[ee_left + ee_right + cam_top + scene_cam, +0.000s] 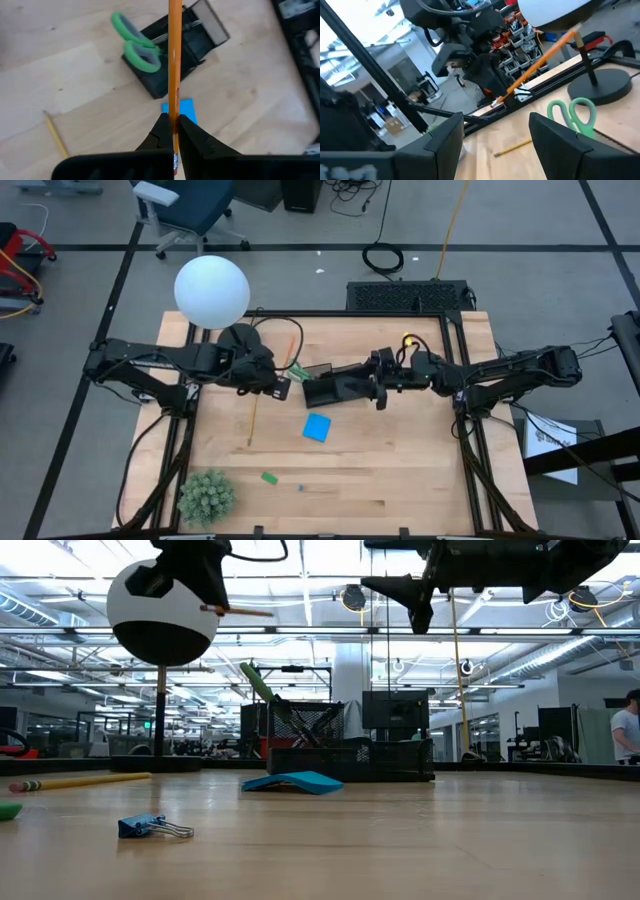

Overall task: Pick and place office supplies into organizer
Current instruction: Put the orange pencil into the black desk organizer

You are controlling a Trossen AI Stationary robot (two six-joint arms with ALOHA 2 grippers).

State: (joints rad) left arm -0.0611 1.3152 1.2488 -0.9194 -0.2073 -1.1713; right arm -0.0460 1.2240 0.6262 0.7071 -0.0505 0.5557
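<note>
Pencil (pixel 174 60) is pinched in the left gripper (pixel 171 131), jaws closed tight on it near the eraser end, held up off the table w/ its tip pointing toward the table's back edge. Right gripper (pixel 496 134) hangs above the organizer's right end, fingers part open, nothing in them. Organizer sits mid-table toward the back; green-handled scissors (pixel 135 42) stick out of its left end, handles up. Blue note pad (pixel 317 427) lies just in front of it. 2nd pencil (pixel 252 420) lies flat left of the pad, apart from it. Nearer the front edge: small green eraser (pixel 269 477), blue binder clip (pixel 150 828). Fuzzy plant ball (pixel 206 496) at front-left corner. White globe lamp (pixel 212 291) stands back-left, close behind the left arm.
</note>
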